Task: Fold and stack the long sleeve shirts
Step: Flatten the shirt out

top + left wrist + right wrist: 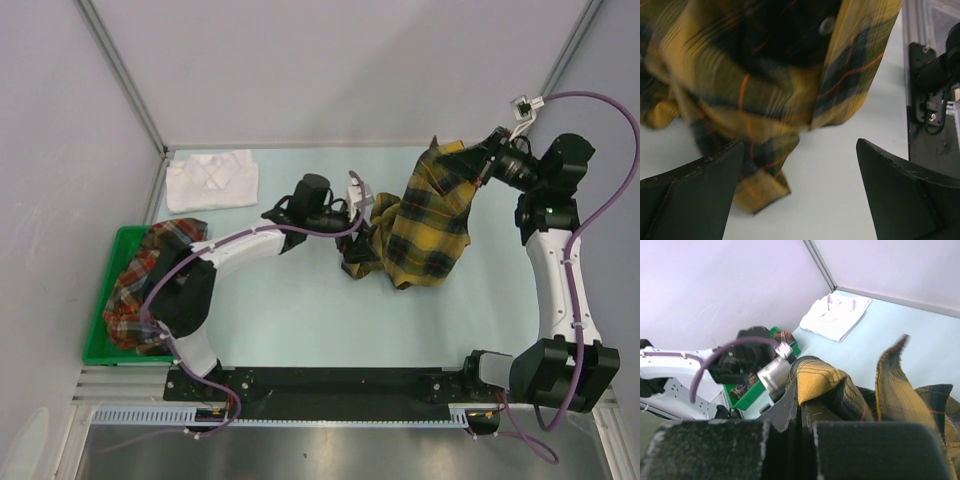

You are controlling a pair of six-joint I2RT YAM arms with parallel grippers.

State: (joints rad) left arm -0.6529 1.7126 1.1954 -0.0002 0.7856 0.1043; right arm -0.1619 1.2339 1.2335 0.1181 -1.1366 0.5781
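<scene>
Pinching the far-right edge of the yellow-and-black plaid shirt (425,215), the right hand (802,407) is clamped together on the cloth and holds it up. The rest drapes down to the surface (330,320) at the centre. The left hand (800,146) stands wide apart just beside the lower folds, holding nothing. The fabric looks light and limp, so a hem or shoulder seam is probably the best hold. The left wrist view shows a button and a trailing corner. The top view adds the folded white shirt (210,180) far left and the red-orange plaid shirt (150,275) in the green bin (100,345).
</scene>
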